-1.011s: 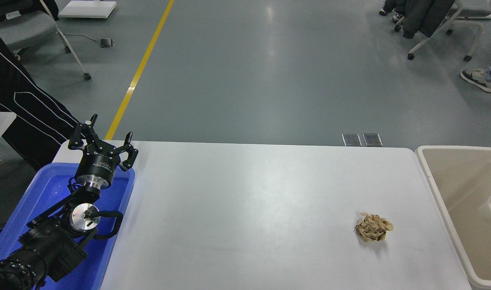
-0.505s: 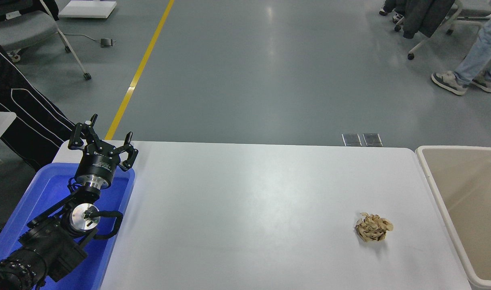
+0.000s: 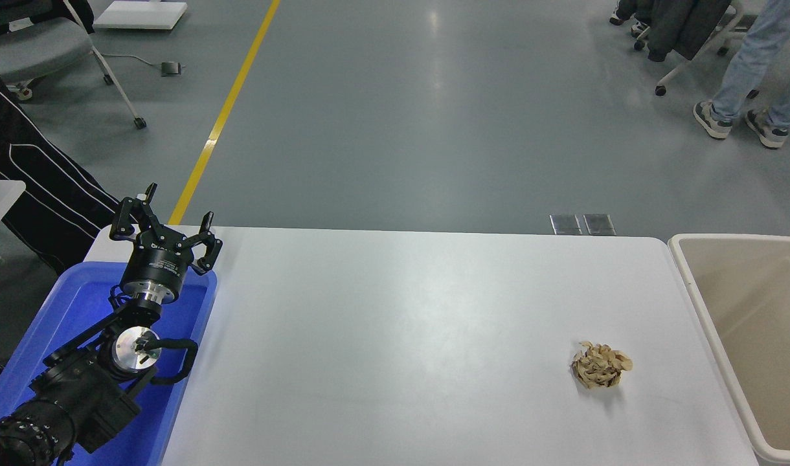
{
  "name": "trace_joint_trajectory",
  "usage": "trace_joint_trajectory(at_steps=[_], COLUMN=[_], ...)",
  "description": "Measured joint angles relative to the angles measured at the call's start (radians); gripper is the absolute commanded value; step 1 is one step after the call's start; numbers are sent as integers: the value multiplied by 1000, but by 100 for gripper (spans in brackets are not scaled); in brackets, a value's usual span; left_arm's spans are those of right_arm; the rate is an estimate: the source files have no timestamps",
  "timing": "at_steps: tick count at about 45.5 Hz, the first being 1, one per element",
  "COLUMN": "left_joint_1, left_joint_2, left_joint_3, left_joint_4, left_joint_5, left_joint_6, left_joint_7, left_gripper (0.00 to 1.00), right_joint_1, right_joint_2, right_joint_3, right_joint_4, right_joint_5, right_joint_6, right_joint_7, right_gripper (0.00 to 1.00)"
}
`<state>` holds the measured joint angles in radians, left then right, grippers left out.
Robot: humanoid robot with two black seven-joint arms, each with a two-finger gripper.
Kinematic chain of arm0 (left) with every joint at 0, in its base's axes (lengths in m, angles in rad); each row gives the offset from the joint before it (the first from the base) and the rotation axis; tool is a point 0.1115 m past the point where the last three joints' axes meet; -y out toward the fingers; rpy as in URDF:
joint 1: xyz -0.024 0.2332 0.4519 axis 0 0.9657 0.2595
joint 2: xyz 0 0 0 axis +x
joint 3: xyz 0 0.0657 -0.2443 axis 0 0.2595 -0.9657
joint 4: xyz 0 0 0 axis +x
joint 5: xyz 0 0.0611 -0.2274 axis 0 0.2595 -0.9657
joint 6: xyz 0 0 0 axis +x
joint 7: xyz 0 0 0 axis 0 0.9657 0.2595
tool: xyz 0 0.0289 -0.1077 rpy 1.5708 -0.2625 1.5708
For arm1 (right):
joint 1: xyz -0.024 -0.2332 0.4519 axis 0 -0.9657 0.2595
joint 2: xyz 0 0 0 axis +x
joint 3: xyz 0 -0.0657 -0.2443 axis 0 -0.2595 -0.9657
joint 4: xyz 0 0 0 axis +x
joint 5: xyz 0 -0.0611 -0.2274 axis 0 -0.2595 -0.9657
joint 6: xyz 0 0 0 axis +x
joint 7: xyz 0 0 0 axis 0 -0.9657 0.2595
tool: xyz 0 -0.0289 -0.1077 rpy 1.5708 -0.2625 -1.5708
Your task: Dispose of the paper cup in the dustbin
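**Cup gone from sight, right arm out of frame**

Head view: a second ago you could see the paper cup as a pale shape low inside the dustbin (image 3: 696, 285) at the right edge, and half a second ago a dark sliver showed at the right border over the bin. Now neither shows; the visible part of the bin's beige interior is bare, so the cup most likely lies farther right, beyond the frame. You can judge the drop as done, though you cannot confirm it here.

The right gripper is not in view. The left gripper (image 3: 165, 223) is parked at the near left over the blue tub (image 3: 78, 304), its fingers spread apart and holding nothing. The crumpled paper wad (image 3: 600, 366) sits untouched on the white table (image 3: 395, 323), near the bin.
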<state>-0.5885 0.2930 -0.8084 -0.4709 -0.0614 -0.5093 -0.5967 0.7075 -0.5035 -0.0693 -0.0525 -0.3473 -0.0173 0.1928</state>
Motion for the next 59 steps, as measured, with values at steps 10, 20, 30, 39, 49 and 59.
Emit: trace_joint_trajectory(at_steps=[10,20,30,39,49,59], left_joint_1=[0,0,1,0,0,0], left_joint_2=[0,0,0,0,0,0], left_joint_3=[0,0,0,0,0,0], left_joint_4=[0,0,0,0,0,0], left_joint_5=[0,0,0,0,0,0], left_joint_6=[0,0,0,0,0,0], left_joint_7=[0,0,0,0,0,0], left_gripper=[100,100,100,100,100,100], right_joint_1=[12,-9,-64,-101,-127,-137], right_joint_2=[-73,-162,-132,-48,74,148], right_joint_3=[143,411,688,820,892,922], right_joint_4=[180,470,639,693,721,728], right_joint_5=[119,174,182,156,105,78], right_joint_6=[15,16,17,16,16,16], right_joint_7=[5,17,73,155,213,281], right_gripper=[99,99,99,99,99,99])
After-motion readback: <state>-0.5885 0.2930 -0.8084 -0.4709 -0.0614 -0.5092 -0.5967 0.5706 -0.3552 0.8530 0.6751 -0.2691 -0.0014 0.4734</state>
